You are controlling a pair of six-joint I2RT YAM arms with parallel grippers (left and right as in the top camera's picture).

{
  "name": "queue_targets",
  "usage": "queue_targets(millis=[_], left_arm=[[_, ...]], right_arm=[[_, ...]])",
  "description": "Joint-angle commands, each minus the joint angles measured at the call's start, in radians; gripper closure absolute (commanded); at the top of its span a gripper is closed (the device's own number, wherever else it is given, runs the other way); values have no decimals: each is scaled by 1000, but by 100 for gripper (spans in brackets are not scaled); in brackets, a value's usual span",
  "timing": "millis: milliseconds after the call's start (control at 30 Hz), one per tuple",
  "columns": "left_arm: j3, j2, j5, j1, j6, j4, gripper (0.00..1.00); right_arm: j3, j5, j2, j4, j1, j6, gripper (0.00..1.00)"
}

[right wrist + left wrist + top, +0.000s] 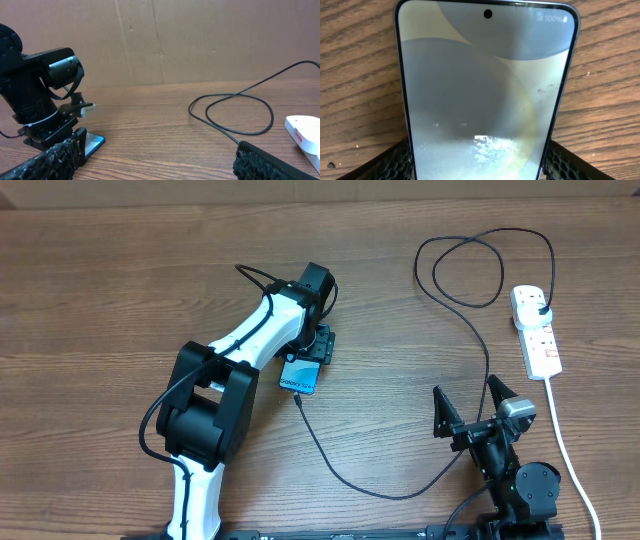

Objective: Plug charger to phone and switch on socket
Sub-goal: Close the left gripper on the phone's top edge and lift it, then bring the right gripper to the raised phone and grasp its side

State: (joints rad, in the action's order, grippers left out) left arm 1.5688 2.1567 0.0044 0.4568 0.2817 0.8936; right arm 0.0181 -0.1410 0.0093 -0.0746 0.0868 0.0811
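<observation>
Overhead view: phone (299, 377) flat on tabletop (120, 280) left of centre, screen up, clamped by its long edges in left gripper (480, 167), textured pads (395, 162) pressed against both sides per left wrist view. Charger (385, 495): connector tip (298, 398) lying near short edge of phone, not yet plugged in; cable trailing toward front edge, rising past right gripper (470, 402), looping at far right, ending in white charger plug (541, 308) seated in far end of socket (540, 345). Socket: white strip at right of tabletop, well apart from phone, red switches (546, 332) on top face, on/off position too small to read. Right gripper: jaws spread wide, empty, near front edge, beside white cord (570, 450) of socket. Step in hand, by judgement: phone being gripped for lifting, cable not yet plugged in; switching on outstanding. For clean execution: steady phone with left gripper against cable tug; bring right jaws together for one narrow pressing tip; approach from above, onto switch beside occupied outlet, clear of plug and cable loop; press straight down, lightly, to avoid sliding the loose strip.
</observation>
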Motion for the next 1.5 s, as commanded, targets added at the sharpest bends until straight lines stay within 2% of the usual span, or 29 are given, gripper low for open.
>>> queue_targets(millis=[0, 267, 467, 633, 700, 867, 967, 1033, 1100, 1133, 1300, 1333, 1400, 1467], left_arm=[[0, 26, 6, -5, 42, -2, 25], [83, 24, 39, -52, 76, 62, 29], [197, 24, 93, -77, 84, 139, 27], [241, 24, 255, -111, 77, 204, 27], [254, 24, 392, -131, 23, 206, 27], [279, 23, 557, -168, -54, 210, 27], [295, 20, 734, -193, -87, 194, 26], [298, 20, 848, -199, -89, 158, 26], [298, 20, 924, -198, -97, 127, 25], [298, 20, 956, -196, -97, 114, 25], [298, 20, 1117, -196, -95, 97, 25], [298, 20, 1145, -195, -93, 97, 25], [298, 20, 1157, -194, -67, 99, 24], [298, 20, 1157, -188, -64, 98, 24]], right_arm=[[-10, 9, -6, 4, 6, -3, 0], [-10, 9, -6, 4, 6, -3, 0], [-10, 9, -6, 4, 6, -3, 0], [-10, 8, -6, 5, 6, -3, 0], [-10, -24, -6, 15, 6, 15, 0], [23, -89, -5, 56, 6, 47, 0], [214, -89, 68, -67, 6, 107, 0], [438, -89, 206, -253, 6, 110, 0], [684, -90, 388, -438, 6, 110, 0], [890, -98, 543, -604, 6, 110, 0], [1407, -113, 953, -1077, 6, 109, 0], [1541, -169, 1070, -1173, 6, 110, 0], [1632, -246, 1171, -1225, 6, 109, 0], [1648, -326, 1233, -1218, 6, 109, 0]])
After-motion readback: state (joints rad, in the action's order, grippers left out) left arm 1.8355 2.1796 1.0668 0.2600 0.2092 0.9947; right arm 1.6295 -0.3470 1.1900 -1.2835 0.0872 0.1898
